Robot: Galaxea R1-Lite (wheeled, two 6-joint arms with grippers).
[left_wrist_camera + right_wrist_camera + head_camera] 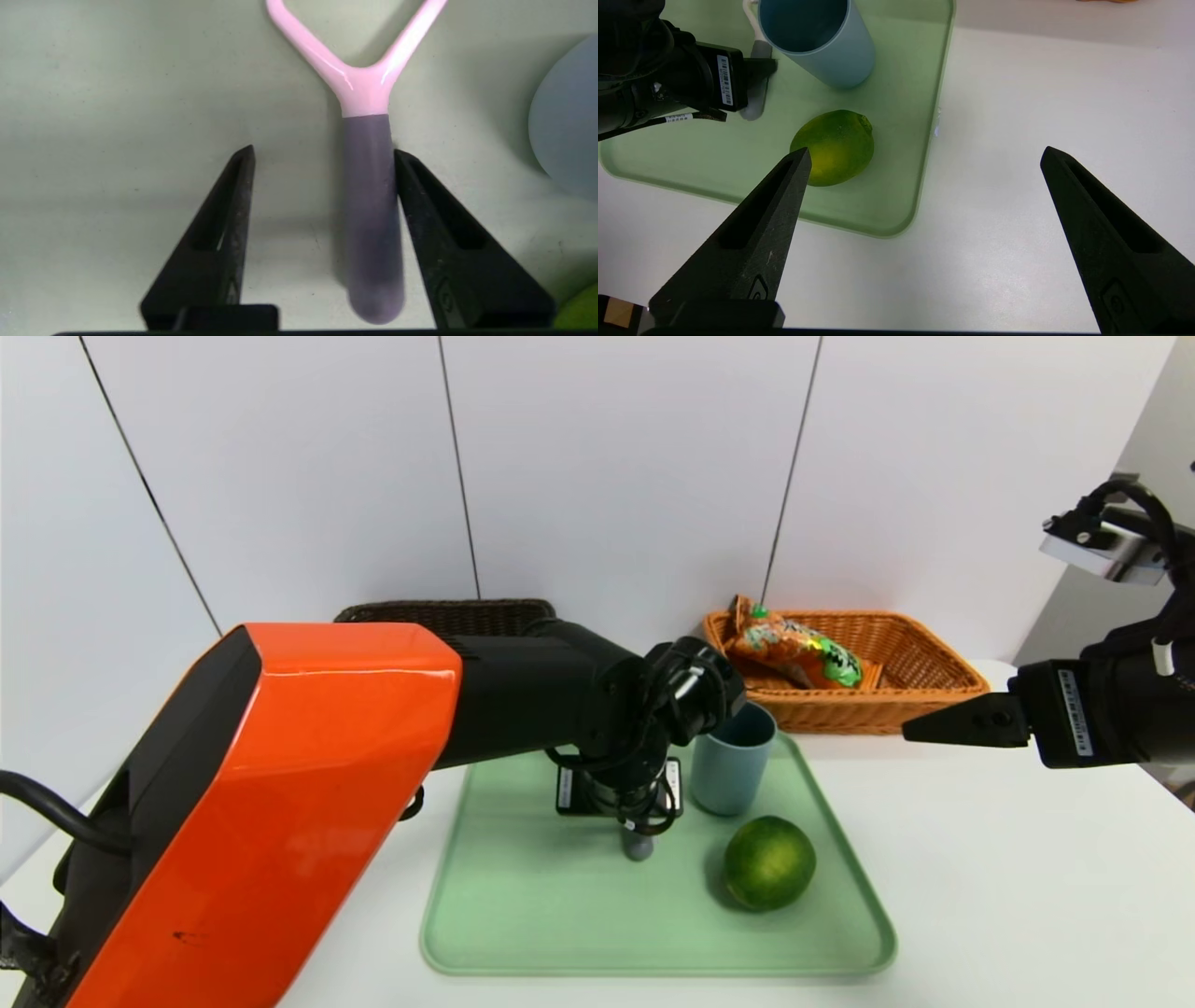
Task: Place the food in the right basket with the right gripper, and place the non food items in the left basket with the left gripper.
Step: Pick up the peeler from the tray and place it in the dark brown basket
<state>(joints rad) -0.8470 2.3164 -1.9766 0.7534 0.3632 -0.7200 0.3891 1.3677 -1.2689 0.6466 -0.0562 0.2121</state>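
Note:
The peeler (371,210), with a pale forked head and a grey handle, lies on the green tray (560,915). My left gripper (323,149) reaches down over it, open; the handle lies between the fingers, against one and clear of the other. Beside it stands the blue-grey cup (733,770). The green citrus fruit (769,861) rests on the tray's near right part. An orange snack bag (794,653) lies in the light orange right basket (924,695). My right gripper (927,151) hovers open and empty over the table right of the tray. The dark brown left basket (448,611) is mostly hidden behind my left arm.
White table surface (1008,877) lies to the right of the tray. A white panelled wall stands just behind both baskets. My orange left arm (280,784) covers the table's left side.

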